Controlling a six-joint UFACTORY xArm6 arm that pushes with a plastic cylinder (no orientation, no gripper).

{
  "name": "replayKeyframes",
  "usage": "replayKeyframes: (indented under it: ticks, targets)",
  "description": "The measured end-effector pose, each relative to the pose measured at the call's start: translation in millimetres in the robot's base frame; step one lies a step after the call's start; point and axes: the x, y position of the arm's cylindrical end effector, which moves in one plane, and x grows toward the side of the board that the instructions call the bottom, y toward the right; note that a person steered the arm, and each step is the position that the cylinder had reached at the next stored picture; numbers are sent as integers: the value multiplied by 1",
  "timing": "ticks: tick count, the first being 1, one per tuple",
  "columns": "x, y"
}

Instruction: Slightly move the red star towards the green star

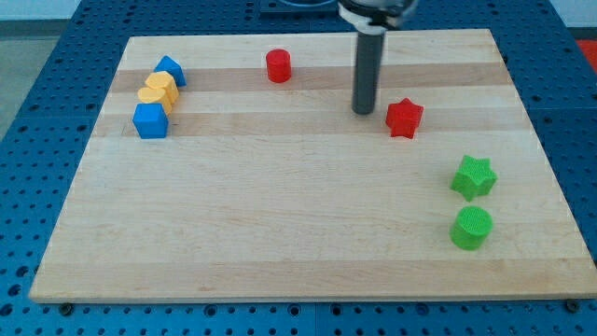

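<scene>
Red star [404, 118] sits toward worktop [280, 243] top-right corner, my tip [363, 111] just beside its left. Green star [474, 177] near right edge, green cylinder [471, 228] below; bare wood between the stars. No jaws, just a rod.

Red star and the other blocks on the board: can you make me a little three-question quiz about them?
1. True or false: my tip is at the view's left of the red star.
2. Which block lies just below the green star? A) green cylinder B) red cylinder C) blue cube
3. Fill in: the yellow blocks sit between two ____ blocks.

Key: 1 true; 2 A; 3 blue.
</scene>
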Motion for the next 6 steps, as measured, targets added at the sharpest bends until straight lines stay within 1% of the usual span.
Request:
replayKeyframes:
  ticks: [1, 2, 3, 4, 5, 6]
  targets:
    - [13, 50]
    - [13, 63]
    - [12, 16]
    - [10, 65]
    - [26, 76]
    - [20, 76]
